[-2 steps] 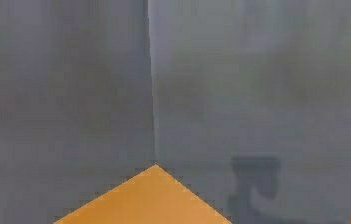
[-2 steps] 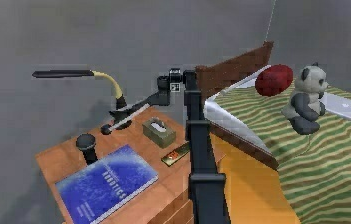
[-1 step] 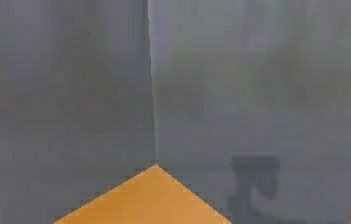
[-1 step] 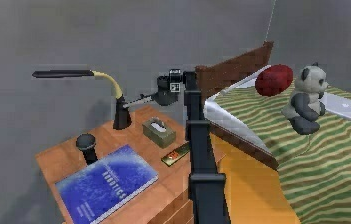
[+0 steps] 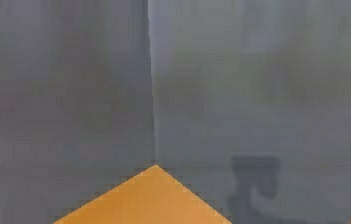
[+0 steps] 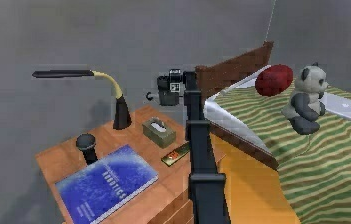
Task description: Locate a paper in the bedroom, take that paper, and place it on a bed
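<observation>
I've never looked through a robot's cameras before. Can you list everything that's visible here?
nightstand: one, orange-brown wood, arm side view's lower left
paper: one, blue, flat on the nightstand
lamp: one, dark with a yellowish neck, at the nightstand's back
small box: one, tan, on the nightstand
round object: one, dark, beside the paper
bed: one, green-striped cover, arm side view's right
ball: one, red, on the bed
panda toy: one, grey-white, on the bed
floor: orange
walls: grey
arm: one, dark bar
end effector: one, dark, beside the lamp
</observation>
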